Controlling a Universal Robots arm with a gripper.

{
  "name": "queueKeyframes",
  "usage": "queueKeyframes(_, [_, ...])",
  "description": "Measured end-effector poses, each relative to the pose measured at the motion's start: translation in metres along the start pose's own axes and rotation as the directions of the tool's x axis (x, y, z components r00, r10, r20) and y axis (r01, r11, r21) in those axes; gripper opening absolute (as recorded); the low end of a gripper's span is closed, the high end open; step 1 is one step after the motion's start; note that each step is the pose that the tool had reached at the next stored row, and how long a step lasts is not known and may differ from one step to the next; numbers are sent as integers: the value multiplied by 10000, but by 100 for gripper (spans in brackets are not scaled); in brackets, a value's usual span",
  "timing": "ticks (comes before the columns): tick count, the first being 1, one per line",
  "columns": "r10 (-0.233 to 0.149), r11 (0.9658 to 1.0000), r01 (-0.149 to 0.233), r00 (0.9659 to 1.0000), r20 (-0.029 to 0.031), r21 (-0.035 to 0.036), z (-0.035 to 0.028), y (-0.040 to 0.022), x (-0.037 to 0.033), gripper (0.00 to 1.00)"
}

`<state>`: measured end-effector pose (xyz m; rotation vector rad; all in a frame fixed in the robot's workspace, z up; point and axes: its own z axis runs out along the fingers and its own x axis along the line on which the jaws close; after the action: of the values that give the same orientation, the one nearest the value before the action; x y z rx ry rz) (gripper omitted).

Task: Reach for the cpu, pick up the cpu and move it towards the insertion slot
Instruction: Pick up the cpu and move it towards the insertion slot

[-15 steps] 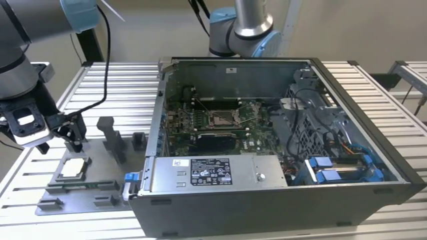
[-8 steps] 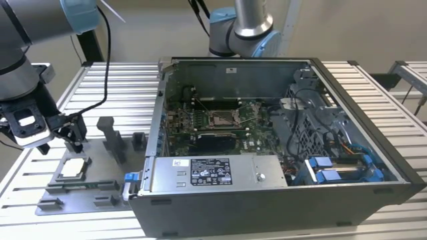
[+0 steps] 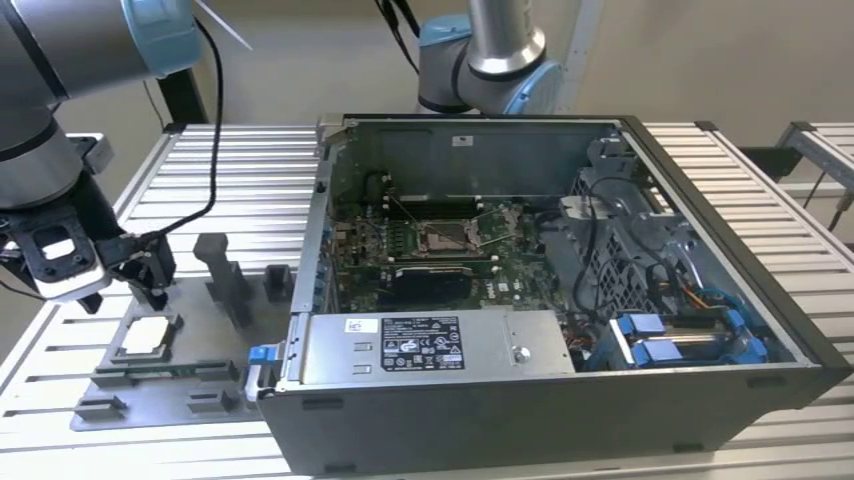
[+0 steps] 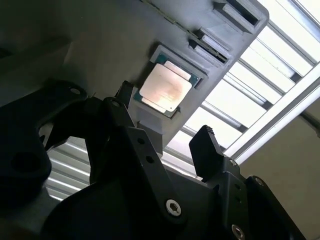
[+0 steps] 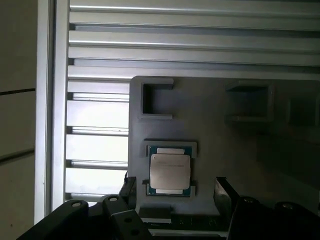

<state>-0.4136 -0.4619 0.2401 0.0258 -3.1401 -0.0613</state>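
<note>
We see the gripper spread wide just above the cpu, which lies flat in its grey fixture on the bench, well apart from the insertion slot.

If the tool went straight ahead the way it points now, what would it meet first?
Probably the cpu, seated in the grey fixture straight ahead of the tool; the gap is unclear.

The cpu is silvery, the fixture grey, the table ribbed silver, the gripper black.
</note>
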Motion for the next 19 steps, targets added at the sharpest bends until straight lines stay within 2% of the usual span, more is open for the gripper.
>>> queueKeyframes(6, [0, 10000, 0, 10000, -1, -1, 62, -2, 8, 100])
queueKeyframes(19, [0, 10000, 0, 10000, -1, 0, 291, -11, 18, 100])
